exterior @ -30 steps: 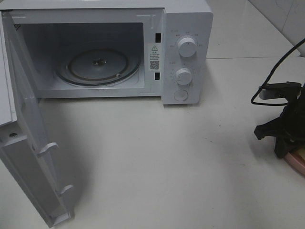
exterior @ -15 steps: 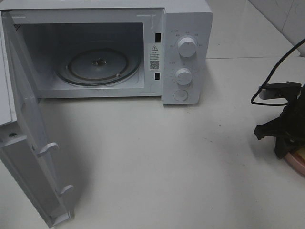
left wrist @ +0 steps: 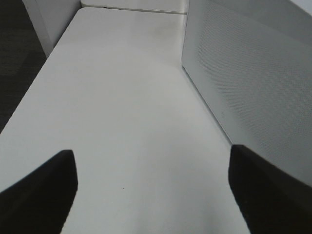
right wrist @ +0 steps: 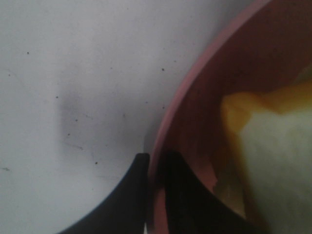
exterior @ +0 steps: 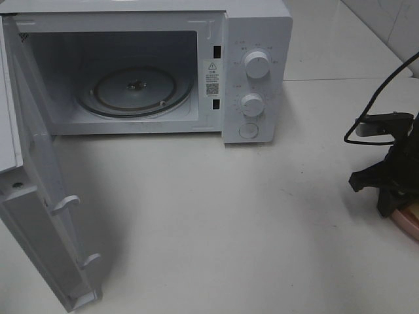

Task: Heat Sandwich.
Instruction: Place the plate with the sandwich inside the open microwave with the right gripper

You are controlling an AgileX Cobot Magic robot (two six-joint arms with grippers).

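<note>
The sandwich (right wrist: 275, 146), pale bread with an orange filling, lies on a round pink plate (right wrist: 195, 83) in the right wrist view. My right gripper (right wrist: 155, 168) is shut on the plate's rim, one finger outside it and one inside. In the high view the right gripper (exterior: 393, 206) hangs at the table's right edge over the plate (exterior: 410, 224); the sandwich is hidden there. My left gripper (left wrist: 153, 195) stands open over bare table with nothing between its fingers. It is out of the high view.
A white microwave (exterior: 256, 72) stands at the back with its door (exterior: 39, 216) swung open to the left and a glass turntable (exterior: 134, 88) inside. A perforated white wall (left wrist: 253, 83) runs beside the left gripper. A black cable (exterior: 376, 98) loops above the right arm.
</note>
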